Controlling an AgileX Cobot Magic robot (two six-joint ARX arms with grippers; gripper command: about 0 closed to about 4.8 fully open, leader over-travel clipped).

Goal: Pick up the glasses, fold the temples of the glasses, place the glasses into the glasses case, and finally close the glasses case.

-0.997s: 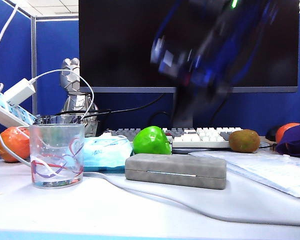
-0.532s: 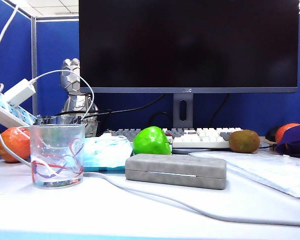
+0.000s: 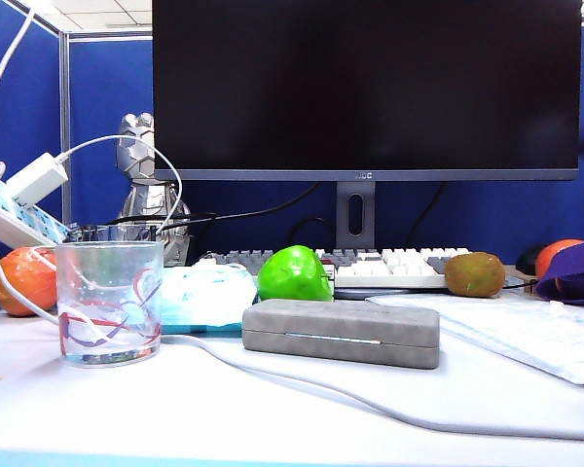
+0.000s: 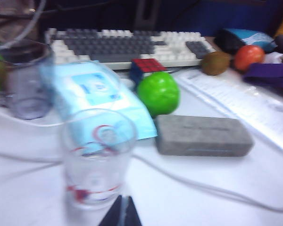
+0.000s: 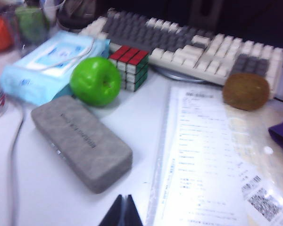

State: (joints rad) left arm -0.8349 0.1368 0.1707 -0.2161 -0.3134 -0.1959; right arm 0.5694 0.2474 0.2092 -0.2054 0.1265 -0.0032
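both pincers closed and empty: left gripper (image 4: 121, 214) short of the tumbler (image 4: 98, 157), right gripper (image 5: 122, 213) near the glasses case (image 3: 341, 333). case lies shut; your glasses presumably inside, unseen.

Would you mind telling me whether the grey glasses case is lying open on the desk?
No, the glasses case lies shut, lid down on its base with only a thin seam showing along its side and no lining visible.

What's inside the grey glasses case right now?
Unknown: the glasses case lies shut on the table, so its contents are hidden. No glasses show in any view. Left gripper and right gripper are shut, off the case.
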